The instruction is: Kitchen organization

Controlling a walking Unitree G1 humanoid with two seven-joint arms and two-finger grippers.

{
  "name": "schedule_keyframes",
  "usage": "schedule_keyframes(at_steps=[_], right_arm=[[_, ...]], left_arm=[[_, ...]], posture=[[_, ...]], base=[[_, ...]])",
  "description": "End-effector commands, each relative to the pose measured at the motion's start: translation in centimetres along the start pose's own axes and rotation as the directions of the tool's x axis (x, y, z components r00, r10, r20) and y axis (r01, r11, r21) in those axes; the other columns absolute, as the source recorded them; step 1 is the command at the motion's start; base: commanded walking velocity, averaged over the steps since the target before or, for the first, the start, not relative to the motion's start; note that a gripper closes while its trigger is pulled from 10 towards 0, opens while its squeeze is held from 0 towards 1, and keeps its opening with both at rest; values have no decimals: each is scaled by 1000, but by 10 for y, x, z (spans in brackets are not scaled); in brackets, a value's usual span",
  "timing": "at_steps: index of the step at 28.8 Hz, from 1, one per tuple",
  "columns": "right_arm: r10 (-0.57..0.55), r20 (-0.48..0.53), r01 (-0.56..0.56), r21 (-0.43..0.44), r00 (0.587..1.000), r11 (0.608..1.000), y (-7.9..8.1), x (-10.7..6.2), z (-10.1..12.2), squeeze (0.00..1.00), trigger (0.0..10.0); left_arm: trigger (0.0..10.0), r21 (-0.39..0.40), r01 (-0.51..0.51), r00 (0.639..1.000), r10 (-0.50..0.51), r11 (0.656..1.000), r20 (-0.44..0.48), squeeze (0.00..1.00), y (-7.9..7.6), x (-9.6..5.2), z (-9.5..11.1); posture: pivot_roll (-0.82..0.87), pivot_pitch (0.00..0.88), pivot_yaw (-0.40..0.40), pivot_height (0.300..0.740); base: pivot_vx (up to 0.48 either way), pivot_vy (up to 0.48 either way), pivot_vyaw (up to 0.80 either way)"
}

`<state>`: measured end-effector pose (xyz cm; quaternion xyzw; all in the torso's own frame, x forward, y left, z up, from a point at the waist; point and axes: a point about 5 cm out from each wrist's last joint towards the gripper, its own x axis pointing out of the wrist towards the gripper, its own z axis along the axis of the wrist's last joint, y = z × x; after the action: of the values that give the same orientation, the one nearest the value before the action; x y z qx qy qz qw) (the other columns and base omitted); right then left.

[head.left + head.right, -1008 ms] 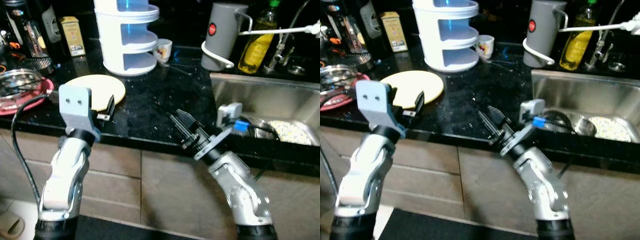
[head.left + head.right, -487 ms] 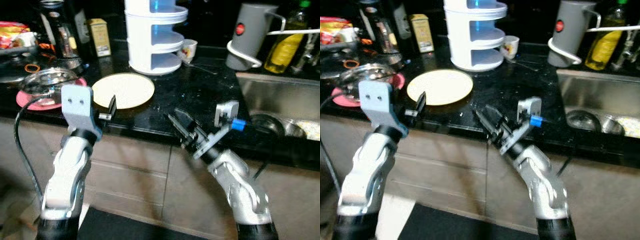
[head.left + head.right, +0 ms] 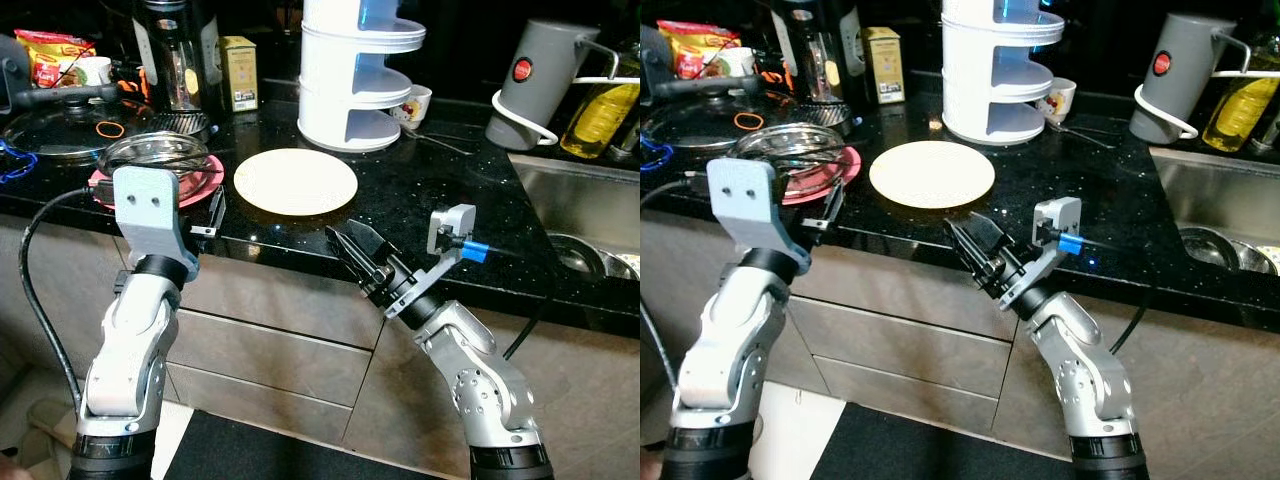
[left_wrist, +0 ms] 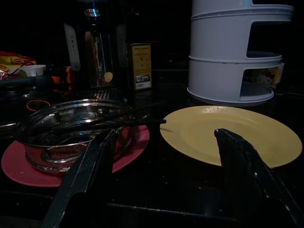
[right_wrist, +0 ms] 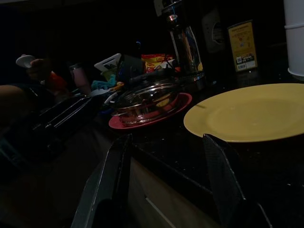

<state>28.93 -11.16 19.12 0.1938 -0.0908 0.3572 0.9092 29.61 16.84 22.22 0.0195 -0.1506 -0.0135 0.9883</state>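
Left wrist view: glass bowl (image 4: pixel 71 130) w/ utensils on pink plate (image 4: pixel 28 164); both claws apart.

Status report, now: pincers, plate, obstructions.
Left pincer open, empty, at counter edge. Right pincer open, empty, below the yellow plate. Plate flat, untouched. Glass bowl on pink plate close beside it.

Ahead of my right gripper (image 3: pixel 352 243) the counter (image 3: pixel 420 190) looks like polished black stone, glossy and speckled. The yellow plate (image 3: pixel 295 181) on it is smooth and matt. Just beyond my left gripper (image 3: pixel 214 212) I see a clear glass bowl (image 4: pixel 71 124) on a glossy pink plate (image 4: pixel 137 142). Both grippers' fingers (image 4: pixel 247 161) look like matt black plastic, set apart. The white tiered stand (image 3: pixel 362 80) past the yellow plate is smooth plastic. Off to my right, the sink (image 3: pixel 590 205) is brushed metal.
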Motion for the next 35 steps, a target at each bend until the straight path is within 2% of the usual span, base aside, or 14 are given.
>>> schedule_keyframes(at_steps=[1,6,15,21,23,24,27,29,35], right_arm=[[-8,1,8,-1,1000,1000,-1,-3,1,0,10000],[-12,0,12,-1,1000,1000,-1,-3,1,0,10000],[-15,-2,15,-2,1000,1000,-1,-3,1,0,10000],[-14,-9,14,-13,1000,1000,-2,-3,1,0,10000],[-15,-15,14,-22,1000,1000,-2,-3,0,0,10000],[-15,-15,14,-22,1000,1000,-2,-3,0,0,10000],[-26,-22,25,-30,999,999,-4,-4,0,0,10000],[-30,-22,29,-33,999,999,-5,-4,0,0,10000],[-30,-23,29,-35,999,999,-5,-4,1,0,10000]], left_arm=[[10000,-2,12,1000,-12,1000,-24,0,-2,-1,-4],[10000,-4,-5,1000,5,1000,-31,0,0,1,-4],[10000,-19,-45,999,45,999,-19,0,7,2,-3],[10000,30,-76,996,77,997,-34,0,16,4,-8],[10000,85,-90,995,94,992,-41,0,26,5,-12],[10000,85,-90,995,94,992,-41,0,26,5,-12],[10000,149,-137,988,146,979,-46,0,47,8,-15],[10000,156,-151,986,159,976,-44,0,53,10,-14],[10000,146,-148,988,153,978,-22,0,52,10,-9]], posture=[[-63,0,-43,740],[-63,0,-41,740],[-63,0,-43,740],[-66,0,-44,740],[-67,0,-43,740],[-67,0,-43,740],[-69,0,-43,740],[-70,0,-42,740],[-73,0,-43,740]], base=[[0,0,0],[0,-463,0],[0,0,0],[0,0,0],[0,0,0],[0,0,0],[0,0,0],[0,0,0],[0,0,0]])
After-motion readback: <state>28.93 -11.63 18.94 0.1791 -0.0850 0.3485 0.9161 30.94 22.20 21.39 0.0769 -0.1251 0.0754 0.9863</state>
